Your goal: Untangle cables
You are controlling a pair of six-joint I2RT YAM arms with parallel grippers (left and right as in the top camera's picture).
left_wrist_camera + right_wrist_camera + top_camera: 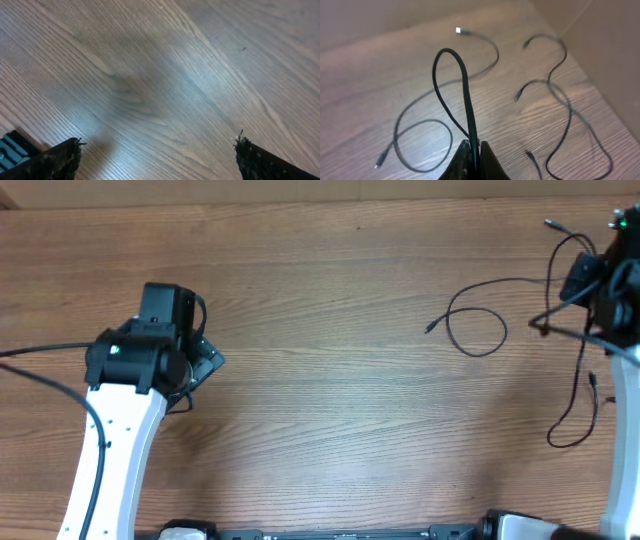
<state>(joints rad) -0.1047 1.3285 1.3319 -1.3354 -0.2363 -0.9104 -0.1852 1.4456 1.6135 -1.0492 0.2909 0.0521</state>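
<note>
While the left gripper (pixel 157 145) waits far left of the right gripper (pixel 474 148), jaws wide and empty, and loose cables (pixel 504 328) lie just left of it, that gripper pinches one black cable's loop (pixel 468 100), so separating seems under way and next calls for drawing this strand clear

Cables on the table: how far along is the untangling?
Partly done. One looped cable seems to lie apart from the rest. The right gripper is shut on a folded cable. The crossed cables beside it need separating. The left gripper is open, holding nothing.
</note>
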